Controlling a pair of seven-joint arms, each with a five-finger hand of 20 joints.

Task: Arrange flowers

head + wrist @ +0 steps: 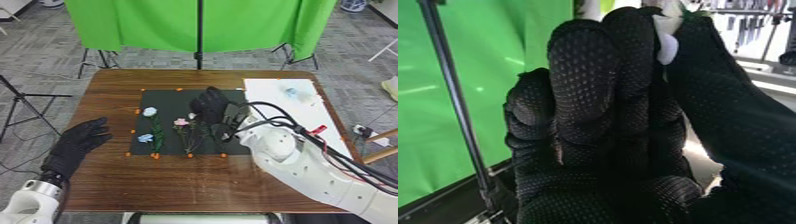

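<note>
Head view: dark mat is sitting mid-table, probably as a plain ground for sorting stems. Pale blue flower is lying inside the mat's left edge, toward the far-left corner; deeper blue flower is lying by the same edge, nearer the near-left corner; pink flower is lying right of both, mid-mat. They're lying heads-far, stems-near, likely so each one is easy to pick. Right hand is hovering over the mat's right part, near the far edge. Left hand is waiting relaxed, fingers loosely open and holding nothing, at the table's left edge, out of the way. White sheet is covering the table's far-right corner. Count: two blue heads, one pink (a small pale one is showing beside the right hand; can't tell if it's the held one). Right wrist view: right hand is nearly closed at the tips, thumb and fingers pinching a white flower, presumably lightly to spare the petals. Count there: one.
</note>
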